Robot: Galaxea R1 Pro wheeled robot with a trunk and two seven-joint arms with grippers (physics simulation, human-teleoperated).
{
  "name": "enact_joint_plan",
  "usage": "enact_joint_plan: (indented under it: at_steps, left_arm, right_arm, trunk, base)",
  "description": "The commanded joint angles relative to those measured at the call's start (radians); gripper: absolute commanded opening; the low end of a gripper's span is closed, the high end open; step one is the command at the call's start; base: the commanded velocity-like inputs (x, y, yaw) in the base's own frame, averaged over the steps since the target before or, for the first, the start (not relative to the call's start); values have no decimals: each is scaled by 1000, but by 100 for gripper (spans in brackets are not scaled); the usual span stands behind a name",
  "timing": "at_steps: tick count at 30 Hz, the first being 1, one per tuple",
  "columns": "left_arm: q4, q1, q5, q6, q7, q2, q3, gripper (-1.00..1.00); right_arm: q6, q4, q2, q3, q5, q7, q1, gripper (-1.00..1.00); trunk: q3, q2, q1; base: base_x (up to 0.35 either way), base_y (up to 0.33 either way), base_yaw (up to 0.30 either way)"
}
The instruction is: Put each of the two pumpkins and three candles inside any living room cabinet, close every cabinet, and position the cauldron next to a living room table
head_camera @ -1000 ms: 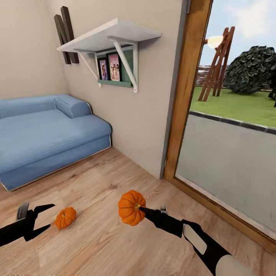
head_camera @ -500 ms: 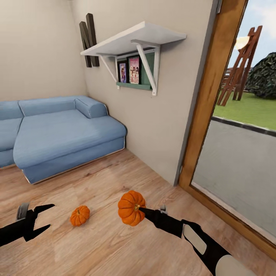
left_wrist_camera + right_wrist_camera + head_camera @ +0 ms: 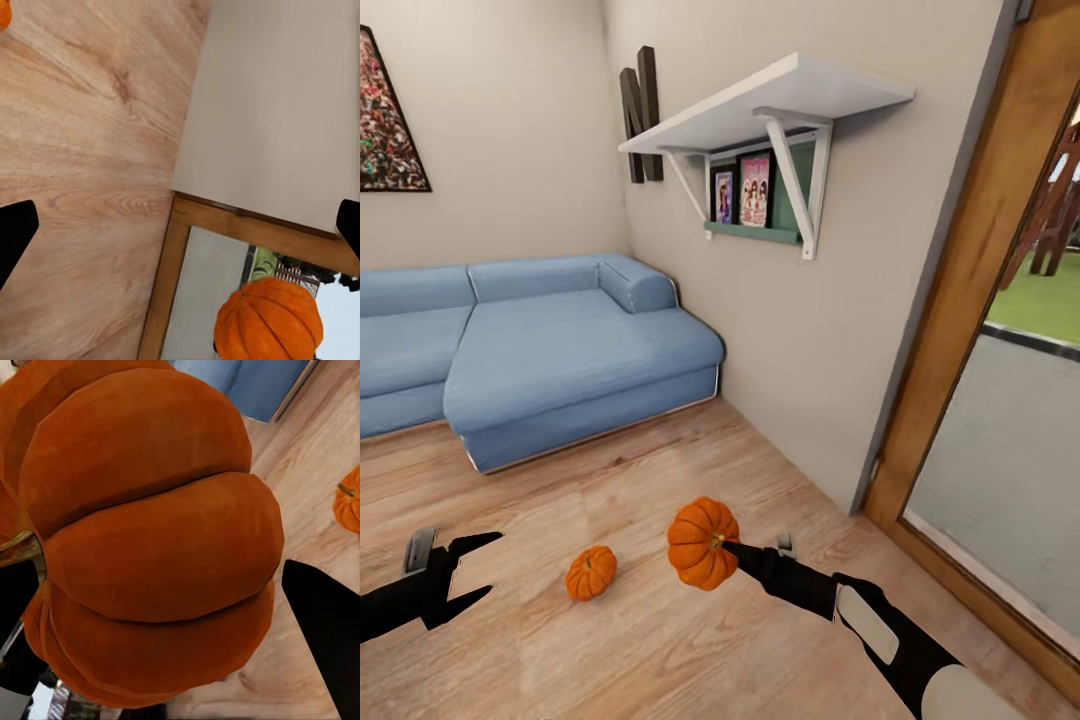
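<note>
Camera swung left | right tool [image 3: 732,548] clamps pumpkin [image 3: 701,541], fingertips hidden | left tool [image 3: 478,567] agape, empty

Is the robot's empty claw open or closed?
Open. The left claw has its two fingers spread apart with nothing between them, hovering above the wood floor near the little pumpkin.

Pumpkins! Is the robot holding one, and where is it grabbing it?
Yes. The right gripper holds one pumpkin off the floor, pinched at its stem end. The left gripper is open and empty; the other pumpkin lies on the floor.
</note>
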Motion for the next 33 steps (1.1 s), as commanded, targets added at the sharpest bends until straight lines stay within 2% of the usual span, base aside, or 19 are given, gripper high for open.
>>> enact_joint_plan:
  at_steps: [1,12,18,33]
  left_arm:
    - [0,-1,10,4,10,0,1,100]
    - [0,-1,10,4,10,0,1,100]
    - [0,-1,10,4,10,0,1,100]
    - [0,-1,10,4,10,0,1,100]
  right_arm:
    - [7,-1,-1,4,-11,0,-1,-100]
    - [7,-1,-1,4,-11,-4,-1,-100]
    - [7,-1,-1,3,-11,-16,-1,-100]
    - [-17,1,-2,4,-11,-20,-1,-100]
  trunk:
    - [0,0,0]
    - [12,0,0]
    - [18,0,0]
    - [11,0,0]
  base:
    - [6,-4,239]
    - [6,-5,239]
    - [183,-33,232]
    - [75,-16,18]
